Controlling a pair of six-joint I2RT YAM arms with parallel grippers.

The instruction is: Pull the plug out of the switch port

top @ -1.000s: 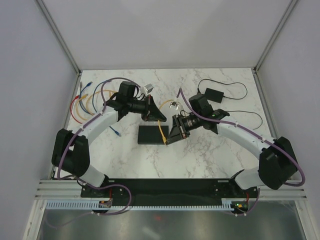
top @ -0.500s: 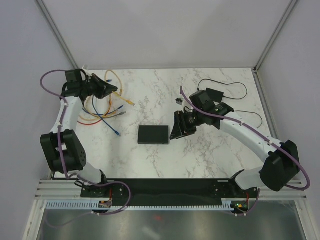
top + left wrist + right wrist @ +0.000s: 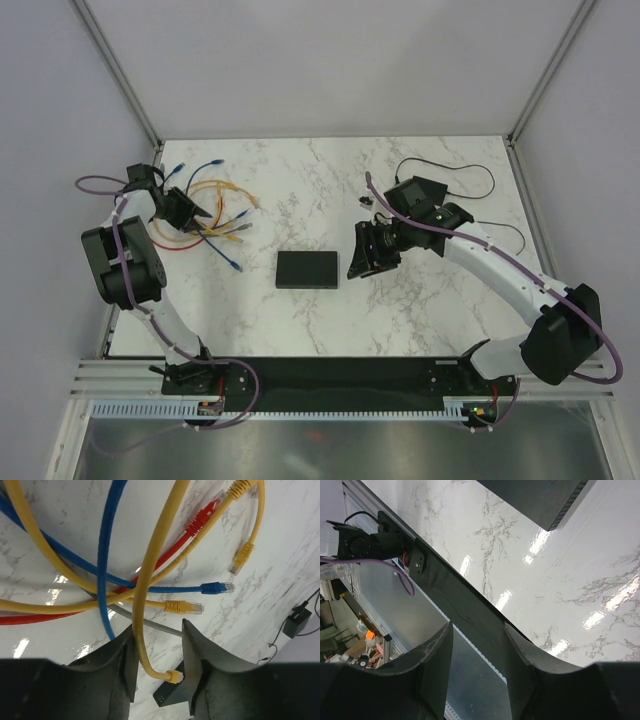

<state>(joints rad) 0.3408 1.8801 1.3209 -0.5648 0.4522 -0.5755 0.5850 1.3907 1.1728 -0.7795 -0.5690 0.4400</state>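
Your L fingers [image 3: 117, 680] now stand parted, w/ the yellow cable [image 3: 150, 580] running loose through the gap and its plug [image 3: 172, 676] hanging free between the tips, not pinched. A sec ago they were shut on that cable right by the switch. Since then the L arm has swung far out and the plug came along, so it's now over the cable heap [image 3: 215, 215] just beyond the tips. R fingers [image 3: 520, 670] are apart too, nothing btwn them. They're clear of the switch [image 3: 307, 269], which lies flat on the worktop [image 3: 420, 320] just off their tips and well away from the L fingers. No cable in its ports, as far as the top view shows. I'd judge the pull done, only the retreat left.
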